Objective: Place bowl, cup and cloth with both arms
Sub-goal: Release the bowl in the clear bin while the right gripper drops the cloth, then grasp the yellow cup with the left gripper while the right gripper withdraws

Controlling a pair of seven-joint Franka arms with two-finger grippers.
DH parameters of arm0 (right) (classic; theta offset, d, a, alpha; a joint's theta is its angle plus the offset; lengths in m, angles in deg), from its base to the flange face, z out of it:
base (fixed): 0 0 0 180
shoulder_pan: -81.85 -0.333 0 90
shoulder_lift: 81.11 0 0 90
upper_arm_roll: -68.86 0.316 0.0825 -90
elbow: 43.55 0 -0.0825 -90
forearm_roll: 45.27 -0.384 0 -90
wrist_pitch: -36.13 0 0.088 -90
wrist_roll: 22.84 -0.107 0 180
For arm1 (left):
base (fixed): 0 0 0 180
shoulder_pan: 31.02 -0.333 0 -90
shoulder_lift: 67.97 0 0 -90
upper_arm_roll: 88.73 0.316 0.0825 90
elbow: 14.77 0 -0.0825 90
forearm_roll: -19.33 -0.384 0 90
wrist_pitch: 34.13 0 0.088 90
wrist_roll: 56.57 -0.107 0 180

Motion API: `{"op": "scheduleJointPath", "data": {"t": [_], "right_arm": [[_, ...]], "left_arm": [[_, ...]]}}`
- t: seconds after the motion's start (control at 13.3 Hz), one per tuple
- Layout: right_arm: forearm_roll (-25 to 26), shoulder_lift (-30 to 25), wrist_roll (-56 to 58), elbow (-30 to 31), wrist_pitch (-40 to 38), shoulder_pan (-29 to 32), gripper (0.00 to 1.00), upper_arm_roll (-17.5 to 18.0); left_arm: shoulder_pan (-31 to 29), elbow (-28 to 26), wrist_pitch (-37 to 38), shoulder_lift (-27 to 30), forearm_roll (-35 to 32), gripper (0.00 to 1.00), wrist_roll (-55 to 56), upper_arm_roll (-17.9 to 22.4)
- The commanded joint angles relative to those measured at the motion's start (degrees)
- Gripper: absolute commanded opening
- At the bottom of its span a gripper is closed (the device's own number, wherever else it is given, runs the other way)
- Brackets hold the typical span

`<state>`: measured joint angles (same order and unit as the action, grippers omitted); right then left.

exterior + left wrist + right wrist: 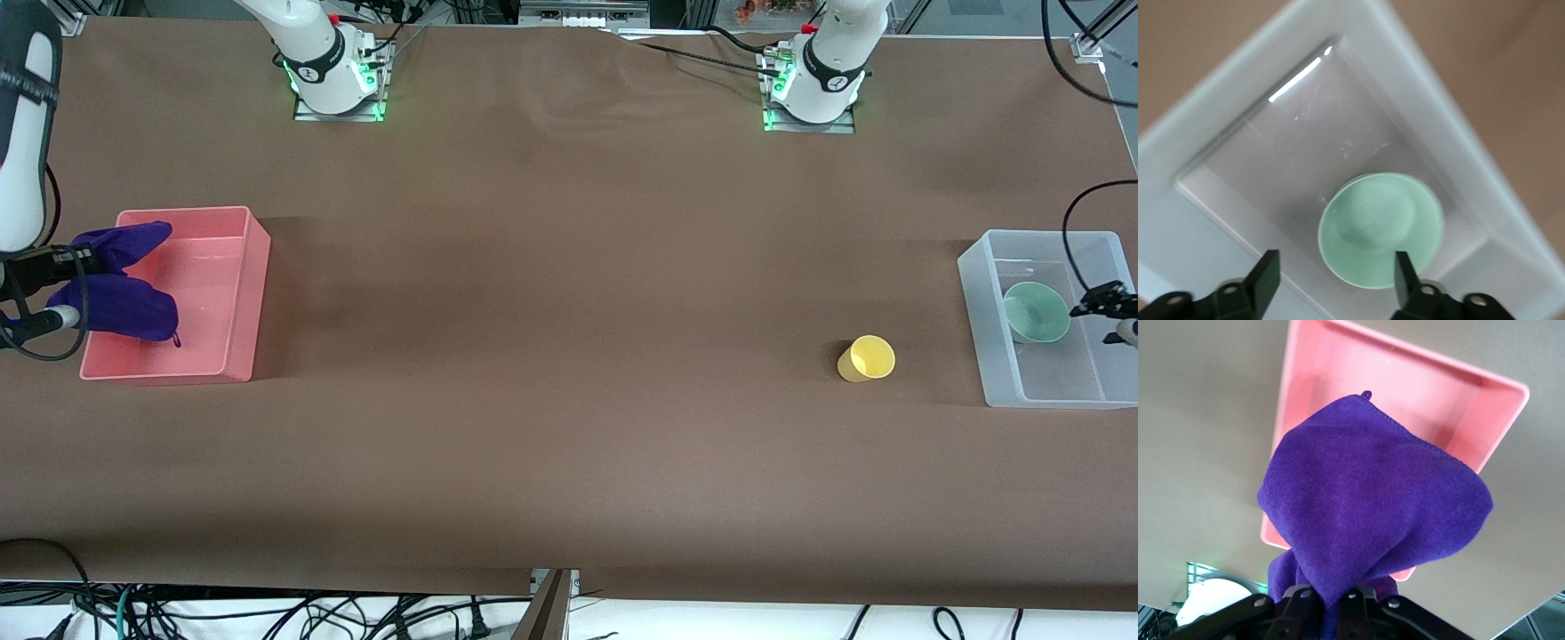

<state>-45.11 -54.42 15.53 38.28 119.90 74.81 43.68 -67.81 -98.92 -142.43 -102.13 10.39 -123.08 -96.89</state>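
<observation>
The pale green bowl [1036,313] lies tilted inside the clear bin [978,302] at the left arm's end of the table. My left gripper [1102,311] is open and empty over that bin. In the left wrist view its fingers are off to one side of the bowl [1381,227], clear of it, with the gripper [1336,263] well apart from the bin's rim [1238,87]. The yellow cup [867,358] stands upright on the table beside the clear bin. My right gripper [76,286] is shut on the purple cloth [120,298], which hangs over the pink bin [227,293]. The right wrist view shows the gripper [1331,597], cloth [1371,500] and bin [1451,400].
Brown table cover [551,373] spans between the two bins. Black cables [1080,213] trail near the clear bin. The arms' bases [333,80] stand at the table's edge farthest from the front camera.
</observation>
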Motion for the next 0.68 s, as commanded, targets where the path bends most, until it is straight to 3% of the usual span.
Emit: {"op": "scheduleJointPath", "data": {"t": [0.0,0.45,0.53,0.6], "right_arm": [[-0.07,-0.41,0.92,7.36,4.89,-0.08,0.0,-0.13],[-1.04,0.38,0.48,19.67,19.74,0.1,0.0,-0.13],[-1.13,0.99,0.48,20.12,21.07,0.1,0.24,-0.04],[-1.39,1.52,0.48,20.56,21.6,0.1,0.9,-0.04]], "left_arm": [[5.04,-1.37,7.03,6.64,-1.34,1.0,7.75,-1.49],[19.54,-2.24,6.89,4.29,0.85,1.0,40.98,-5.45],[20.78,-3.99,4.52,3.59,0.85,1.0,42.67,-5.45],[21.23,-6.79,0.93,3.49,0.85,1.0,42.95,-5.45]]}}
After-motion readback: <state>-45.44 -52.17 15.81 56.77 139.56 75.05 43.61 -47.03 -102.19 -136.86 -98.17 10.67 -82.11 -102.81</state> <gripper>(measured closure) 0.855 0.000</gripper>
